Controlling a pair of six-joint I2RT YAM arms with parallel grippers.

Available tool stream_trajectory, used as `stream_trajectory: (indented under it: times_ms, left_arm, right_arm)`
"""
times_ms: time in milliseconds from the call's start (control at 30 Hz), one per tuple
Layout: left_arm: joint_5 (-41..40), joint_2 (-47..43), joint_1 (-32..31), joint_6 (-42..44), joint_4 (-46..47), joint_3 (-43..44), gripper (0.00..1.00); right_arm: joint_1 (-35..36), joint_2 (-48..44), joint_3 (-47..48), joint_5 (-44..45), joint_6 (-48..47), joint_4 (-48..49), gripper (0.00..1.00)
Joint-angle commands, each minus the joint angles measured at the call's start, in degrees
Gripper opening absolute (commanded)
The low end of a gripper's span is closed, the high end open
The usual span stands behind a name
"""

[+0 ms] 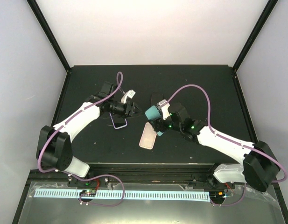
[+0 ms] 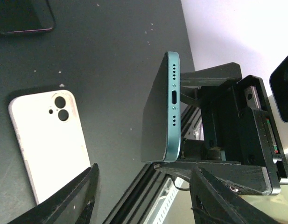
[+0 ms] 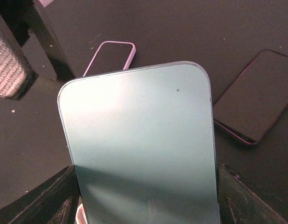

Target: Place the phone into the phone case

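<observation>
While your right tool (image 1: pixel 158 122) clamps the teal phone (image 1: pixel 152 113) tilted above the tabletop (image 1: pixel 87 84), the pale phone case (image 1: pixel 147 136) lies flat below it; your left tool (image 1: pixel 130 108) stands partly open, holding nothing.

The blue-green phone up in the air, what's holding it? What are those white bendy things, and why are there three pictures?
The white bendy things are two robot arms bolted to a black table. Each one ends in a two-finger pincher called a gripper.

The big picture looks down from above. The other two come from little cameras on the arms' wrists, so things look huge there.

The right gripper is pinching the blue-green phone and holding it up off the table. The left gripper is open and holds nothing.

Lying on the table are a pale case with camera holes, a purple-rimmed phone and a dark phone.
</observation>
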Motion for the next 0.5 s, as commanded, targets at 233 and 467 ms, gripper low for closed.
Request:
stream_trajectory:
  times_ms: [233, 467]
  left_arm:
    - [6.9, -0.5, 0.4, -2.0, 4.3, -0.3, 0.53]
    - [6.4, 0.9, 0.4, -1.5, 3.8, -0.7, 0.46]
  right_arm:
    - [1.4, -1.0, 2.9, -1.2, -2.1, 2.9, 0.64]
    - [2.0, -1.3, 2.9, -1.3, -2.4, 2.9, 0.64]
